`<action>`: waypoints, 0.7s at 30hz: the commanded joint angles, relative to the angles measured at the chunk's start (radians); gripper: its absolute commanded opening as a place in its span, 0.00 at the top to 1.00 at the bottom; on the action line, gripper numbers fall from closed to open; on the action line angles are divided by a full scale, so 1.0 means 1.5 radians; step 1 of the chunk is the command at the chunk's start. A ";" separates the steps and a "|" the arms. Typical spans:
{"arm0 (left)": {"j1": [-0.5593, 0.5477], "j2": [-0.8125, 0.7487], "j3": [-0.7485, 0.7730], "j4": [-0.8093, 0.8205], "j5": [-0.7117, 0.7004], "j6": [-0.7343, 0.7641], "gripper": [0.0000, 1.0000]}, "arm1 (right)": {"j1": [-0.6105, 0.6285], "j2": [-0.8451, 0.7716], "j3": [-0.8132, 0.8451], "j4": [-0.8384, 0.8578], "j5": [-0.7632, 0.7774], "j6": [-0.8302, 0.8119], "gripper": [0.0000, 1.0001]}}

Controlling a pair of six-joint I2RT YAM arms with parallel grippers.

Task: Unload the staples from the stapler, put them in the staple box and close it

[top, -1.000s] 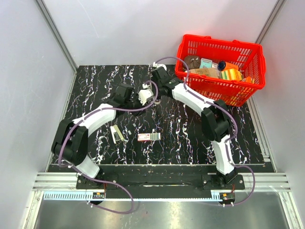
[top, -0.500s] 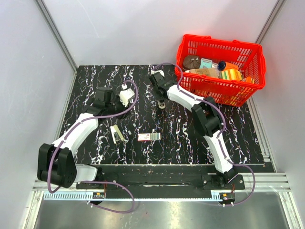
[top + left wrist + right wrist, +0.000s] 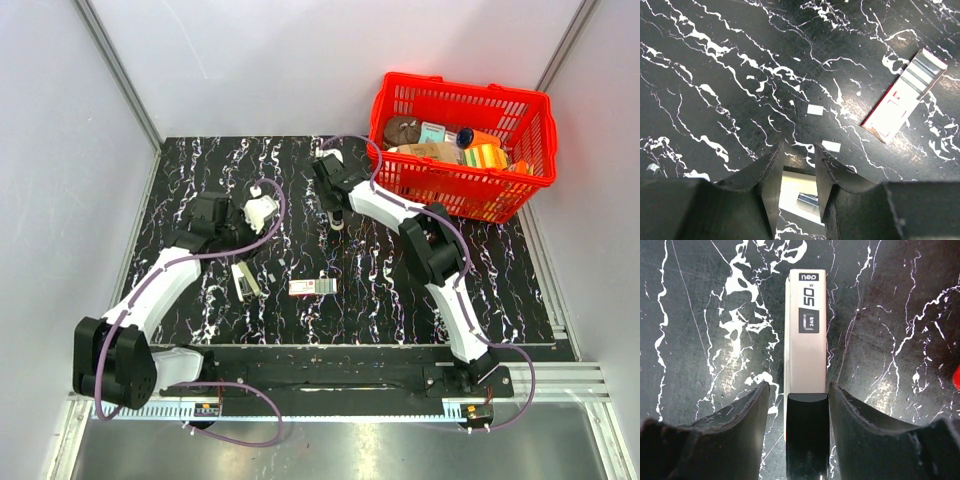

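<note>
Top view: a black marble-patterned table [image 3: 200, 170] with white veins. A red plastic mesh basket [image 3: 398, 100] filled with mixed items stands at the far right corner. The right gripper [image 3: 338, 220] points down at the tabletop just left of the basket. The left gripper [image 3: 262, 210] hovers over the left-centre of the table. Nearer the arm bases lie a small cream oblong object [image 3: 245, 280] and, to its right, a small red-and-white cardboard box [image 3: 312, 287], the cream object close by the left gripper.

Left wrist view: the left jaws stand slightly apart with nothing between them. Through the gap, a cream surface with a metallic part shows below. The red-and-white box lies at upper right, silvery strips at its open end. Two tiny white scraps [image 3: 815, 109] lie on the table.

Right wrist view: a long silver-beige metal stapler with a black rear end [image 3: 807, 340] lies flat on the table, lengthwise between the spread right jaws. A gap shows on its left; the right finger sits close beside it.
</note>
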State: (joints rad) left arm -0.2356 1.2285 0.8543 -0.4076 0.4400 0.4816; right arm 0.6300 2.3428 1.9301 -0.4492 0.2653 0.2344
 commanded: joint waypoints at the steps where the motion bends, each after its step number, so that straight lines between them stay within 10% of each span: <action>1: 0.002 -0.043 -0.014 -0.019 -0.032 0.017 0.64 | 0.003 -0.049 -0.022 0.031 -0.012 0.013 0.42; 8: 0.003 -0.088 -0.011 -0.051 -0.056 0.023 0.57 | 0.006 -0.193 -0.135 0.070 0.045 0.050 0.35; 13: -0.002 -0.086 0.034 -0.121 -0.047 0.014 0.19 | 0.029 -0.335 -0.285 0.096 0.049 0.084 0.32; 21: -0.058 -0.127 0.034 -0.154 -0.095 0.033 0.18 | 0.122 -0.449 -0.492 0.126 0.046 0.146 0.32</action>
State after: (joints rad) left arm -0.2672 1.0885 0.8860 -0.6231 0.3569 0.5091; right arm 0.7567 1.6966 1.3182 -0.2893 0.3298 0.3729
